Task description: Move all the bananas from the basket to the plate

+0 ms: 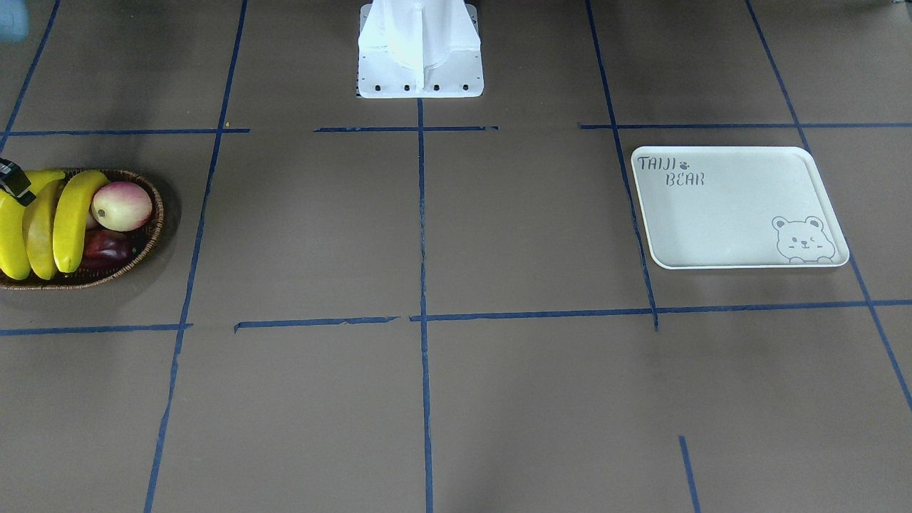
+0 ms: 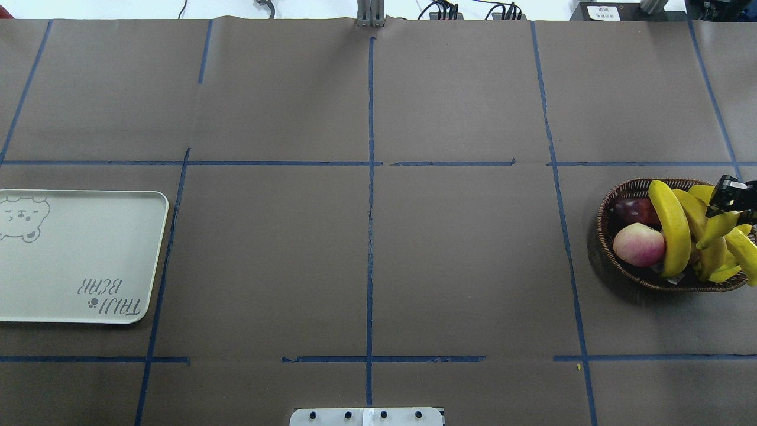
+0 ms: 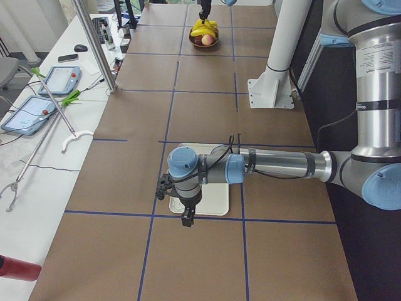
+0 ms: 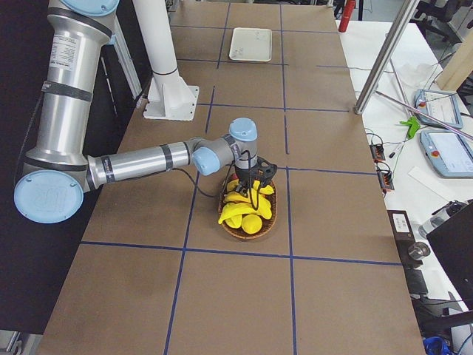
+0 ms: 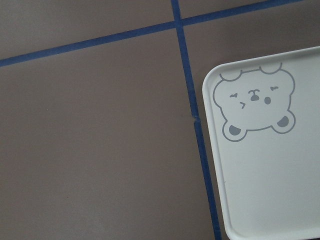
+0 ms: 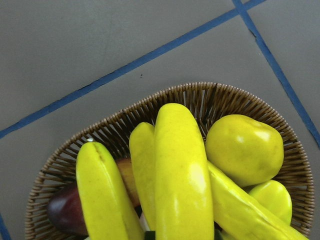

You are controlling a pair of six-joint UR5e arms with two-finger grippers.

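Lying heaped in the shallow brown woven wicker basket (image 6: 200, 95), the smooth, curved yellow bananas (image 6: 182, 175) look light, stiff and slippery; pinching one mid-length seems safest. The right gripper (image 2: 726, 201) hovers at the basket and the left gripper (image 3: 187, 218) is well apart from it; the right one is partly closed, but I cannot tell whether the left one is open or closed.

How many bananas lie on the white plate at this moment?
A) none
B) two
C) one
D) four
A: the plate shows only its lettering and its bear drawing, while the bananas lie in the basket at the far side of the table.
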